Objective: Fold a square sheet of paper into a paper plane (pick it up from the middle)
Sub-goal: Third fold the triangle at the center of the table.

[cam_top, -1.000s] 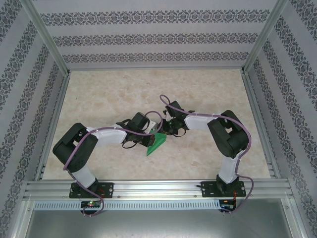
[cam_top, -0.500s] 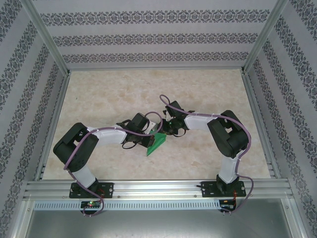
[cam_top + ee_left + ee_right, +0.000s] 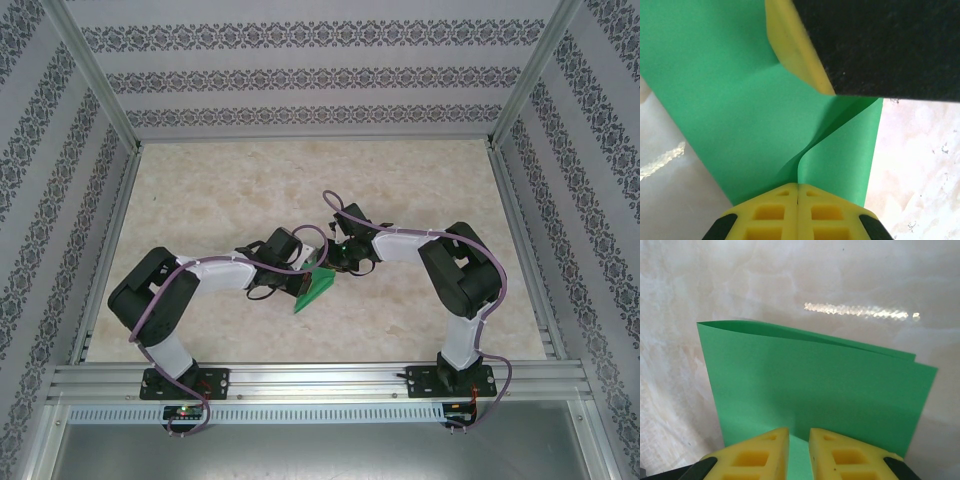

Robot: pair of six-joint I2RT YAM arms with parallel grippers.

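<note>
The square sheet of paper (image 3: 318, 290) is bright green and folded over, a narrow wedge in the top view at the table's middle between both grippers. My left gripper (image 3: 798, 186) is shut on a raised crease of the paper (image 3: 730, 100); that ridge runs from its jaws toward one yellow finger (image 3: 795, 50) of the right gripper, which rests on the sheet. My right gripper (image 3: 799, 432) stands over the doubled paper (image 3: 815, 385), jaws a narrow gap apart with green showing between them. From above, the left gripper (image 3: 312, 268) and right gripper (image 3: 335, 262) nearly touch.
The marbled beige table (image 3: 300, 190) spreads round the paper. Patterned walls and metal posts (image 3: 100, 85) close in the back and sides. An aluminium rail (image 3: 320, 380) carrying both arm bases runs along the near edge.
</note>
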